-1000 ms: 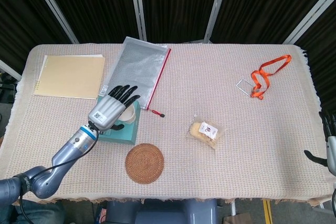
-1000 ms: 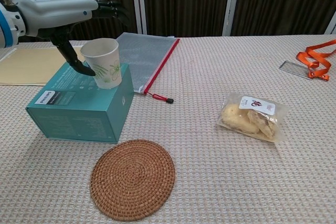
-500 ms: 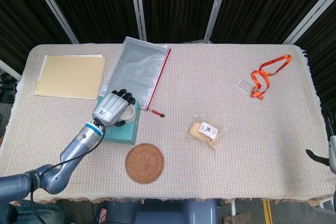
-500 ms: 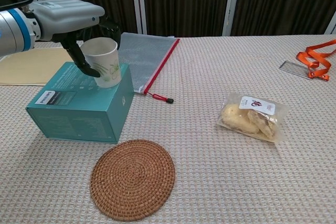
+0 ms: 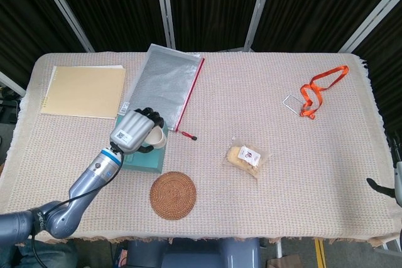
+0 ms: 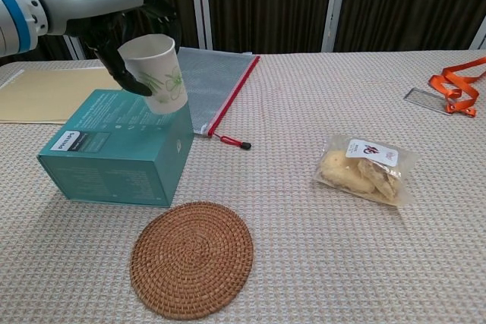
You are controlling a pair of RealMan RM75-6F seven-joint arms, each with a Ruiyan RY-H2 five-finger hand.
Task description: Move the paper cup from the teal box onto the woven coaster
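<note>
Left hand is gripping the paper cup just above the teal box.

The cup is tilting, its base clear of the box top near the box's right edge, fingers wrapping round its side. The woven coaster is lying on the surface in front of the box, near but apart from it. Of the right hand only a sliver is showing at the head view's right edge; it is wide open.
</note>
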